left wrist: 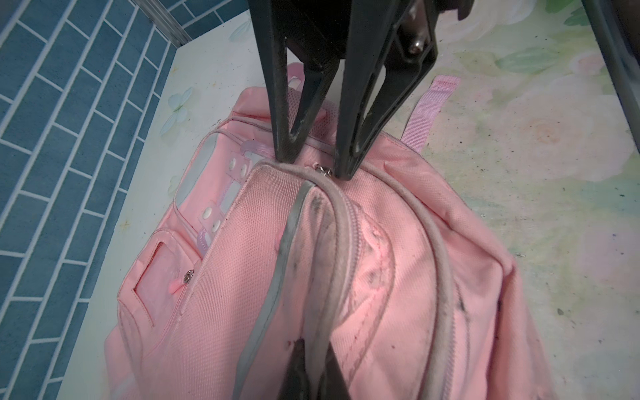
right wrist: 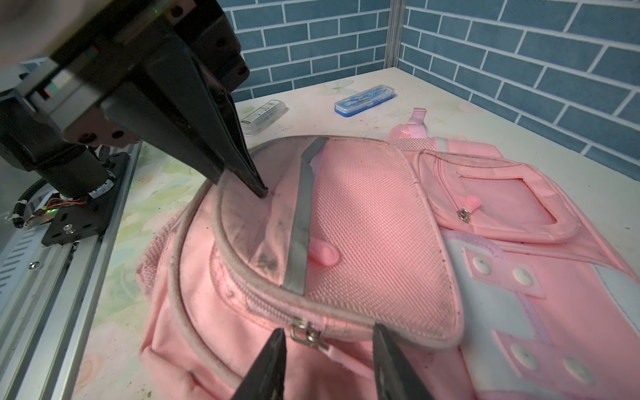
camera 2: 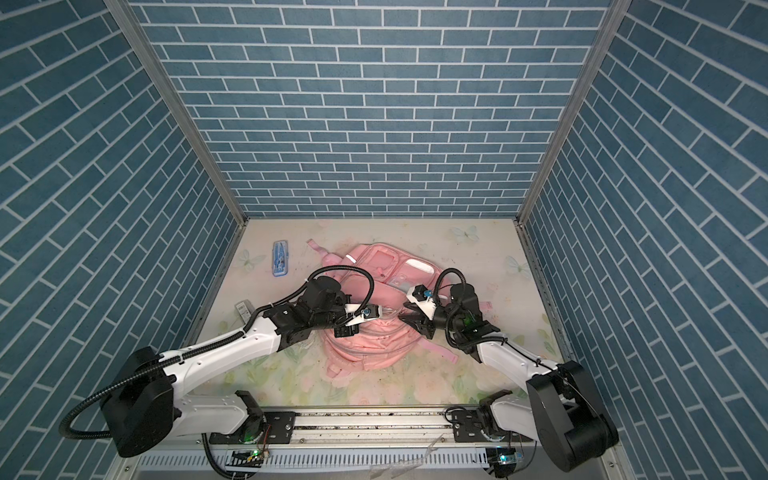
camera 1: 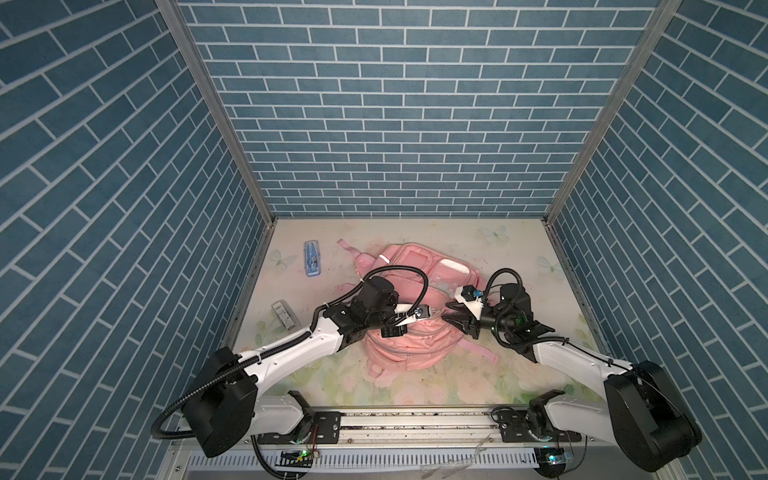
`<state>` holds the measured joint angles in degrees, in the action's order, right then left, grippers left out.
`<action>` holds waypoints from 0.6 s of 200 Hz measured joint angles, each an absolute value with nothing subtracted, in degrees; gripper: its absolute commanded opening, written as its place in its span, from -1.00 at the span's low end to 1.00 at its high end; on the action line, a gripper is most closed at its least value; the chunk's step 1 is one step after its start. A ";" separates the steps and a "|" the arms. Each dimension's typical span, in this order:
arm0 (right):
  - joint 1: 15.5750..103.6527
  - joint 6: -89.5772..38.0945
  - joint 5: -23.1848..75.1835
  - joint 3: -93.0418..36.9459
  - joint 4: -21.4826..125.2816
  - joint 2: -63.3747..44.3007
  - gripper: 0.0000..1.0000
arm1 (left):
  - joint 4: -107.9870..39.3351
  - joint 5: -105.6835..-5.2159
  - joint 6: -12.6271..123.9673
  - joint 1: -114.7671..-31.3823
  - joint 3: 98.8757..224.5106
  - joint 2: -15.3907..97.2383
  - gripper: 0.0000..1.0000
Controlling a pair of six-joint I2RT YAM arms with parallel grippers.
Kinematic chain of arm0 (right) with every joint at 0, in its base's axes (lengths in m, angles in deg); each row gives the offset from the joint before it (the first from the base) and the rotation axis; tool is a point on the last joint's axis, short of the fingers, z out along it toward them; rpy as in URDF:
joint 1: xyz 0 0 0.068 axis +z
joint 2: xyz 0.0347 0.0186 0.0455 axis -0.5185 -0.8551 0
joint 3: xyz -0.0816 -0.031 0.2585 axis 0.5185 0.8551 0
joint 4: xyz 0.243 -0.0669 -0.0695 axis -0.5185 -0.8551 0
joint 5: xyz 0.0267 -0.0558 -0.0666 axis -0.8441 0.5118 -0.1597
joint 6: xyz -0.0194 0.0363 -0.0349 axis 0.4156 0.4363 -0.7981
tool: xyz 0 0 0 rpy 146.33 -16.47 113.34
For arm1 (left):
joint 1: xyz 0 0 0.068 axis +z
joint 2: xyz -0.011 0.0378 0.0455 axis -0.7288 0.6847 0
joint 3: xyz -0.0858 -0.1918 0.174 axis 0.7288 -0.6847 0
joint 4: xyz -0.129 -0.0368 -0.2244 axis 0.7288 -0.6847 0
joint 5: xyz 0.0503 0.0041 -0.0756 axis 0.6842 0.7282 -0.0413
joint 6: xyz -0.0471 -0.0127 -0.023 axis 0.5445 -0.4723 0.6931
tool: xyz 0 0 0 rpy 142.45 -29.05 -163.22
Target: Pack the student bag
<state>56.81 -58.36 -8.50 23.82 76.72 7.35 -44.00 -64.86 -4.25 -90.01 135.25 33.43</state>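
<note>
The student bag [camera 1: 409,266] [camera 2: 374,266] is a pink backpack lying flat mid-table, front pockets up. My left gripper [camera 1: 397,332] [camera 2: 349,332] [left wrist: 313,367] [right wrist: 259,192] is shut on the grey piped edge of the bag's [left wrist: 242,277] front pocket flap, pinching it upward. My right gripper [camera 1: 444,312] [camera 2: 402,311] [left wrist: 317,162] [right wrist: 329,343] is open. Its two fingers stand either side of the metal zipper pull [right wrist: 304,334] [left wrist: 325,170] on that flap's seam and do not touch it. The pocket zipper looks shut along the bag [right wrist: 381,225].
A blue transparent pencil case [camera 1: 312,258] [camera 2: 280,259] [right wrist: 365,98] lies at the back left. A small grey box [camera 1: 284,315] [camera 2: 243,309] [right wrist: 265,116] sits left of the bag, beside my left arm. Blue brick walls enclose three sides. The arms' mounting rail [camera 1: 415,419] runs along the front.
</note>
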 measured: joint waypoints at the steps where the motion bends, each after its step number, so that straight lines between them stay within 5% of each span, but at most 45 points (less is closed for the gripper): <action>1: 56.81 -58.36 -8.44 23.82 76.81 7.31 -0.17 | -44.00 -64.91 -4.27 -89.96 135.25 33.46 -1.00; 59: 57.10 -58.86 -5.66 25.78 82.10 4.77 -0.04 | -43.80 -65.85 -4.55 -89.37 134.75 32.80 -1.00; 120: 57.12 -58.97 -5.95 25.96 84.46 2.02 -0.13 | -43.85 -67.03 -4.46 -88.78 134.73 32.62 -1.00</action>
